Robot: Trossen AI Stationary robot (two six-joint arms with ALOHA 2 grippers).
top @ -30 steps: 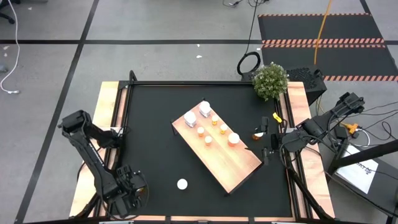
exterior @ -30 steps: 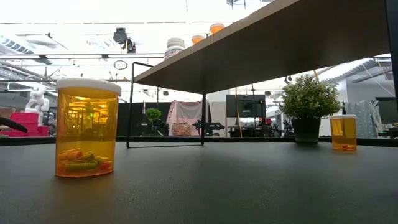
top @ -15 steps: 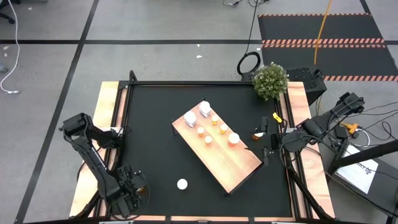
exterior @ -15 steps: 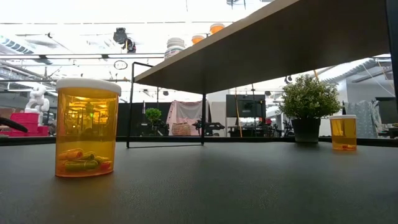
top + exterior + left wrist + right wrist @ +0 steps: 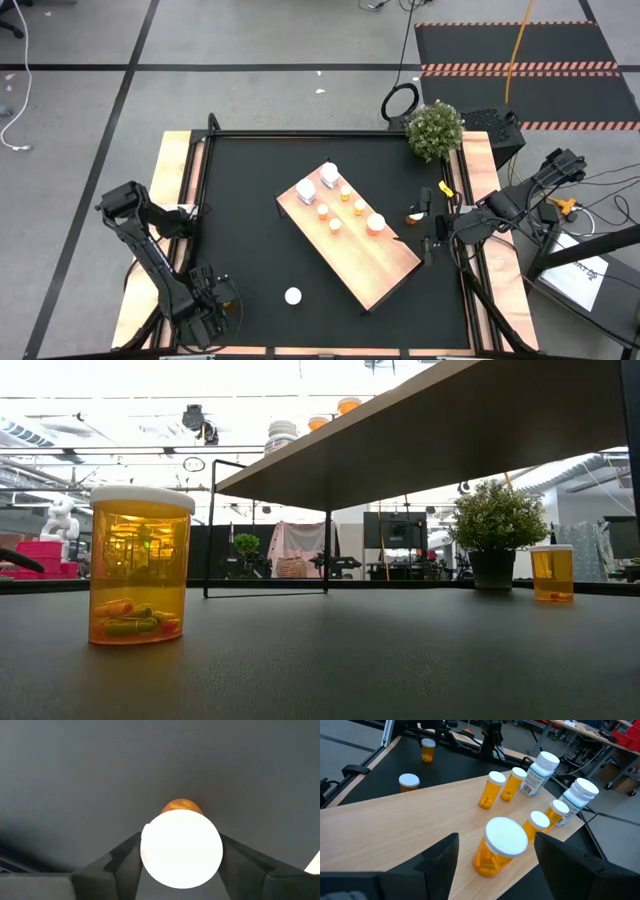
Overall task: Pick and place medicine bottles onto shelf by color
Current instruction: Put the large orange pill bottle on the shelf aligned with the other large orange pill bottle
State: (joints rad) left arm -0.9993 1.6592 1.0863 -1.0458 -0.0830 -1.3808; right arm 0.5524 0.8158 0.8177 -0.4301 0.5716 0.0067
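At seven o'clock on the black mat (image 5: 250,170): left gripper (image 5: 210,305), aimed straight down over an orange bottle (image 5: 181,851) with a white cap. Bottle upright and centred in the gap, most likely so as to lift without tipping. Cannot tell whether clamped on it or merely flanking it.

Outward toward six o'clock: second orange bottle (image 5: 292,296), upright and alone on the mat, well apart from that gripper, not yet dealt with.

At the centre, running from ten to four o'clock: shelf (image 5: 385,265). Carries two white bottles (image 5: 316,183) grouped at its ten o'clock end and five orange bottles (image 5: 335,225) strung just beyond toward the middle, apparently kept apart by colour. Four o'clock half bare, room for more.

At three o'clock: right gripper (image 5: 496,840), spread wide, holding nothing, facing the shelf, seemingly parked. Just beside it, a third orange bottle (image 5: 414,215) on the mat. At one o'clock, potted plant (image 5: 435,130), clear of the work.
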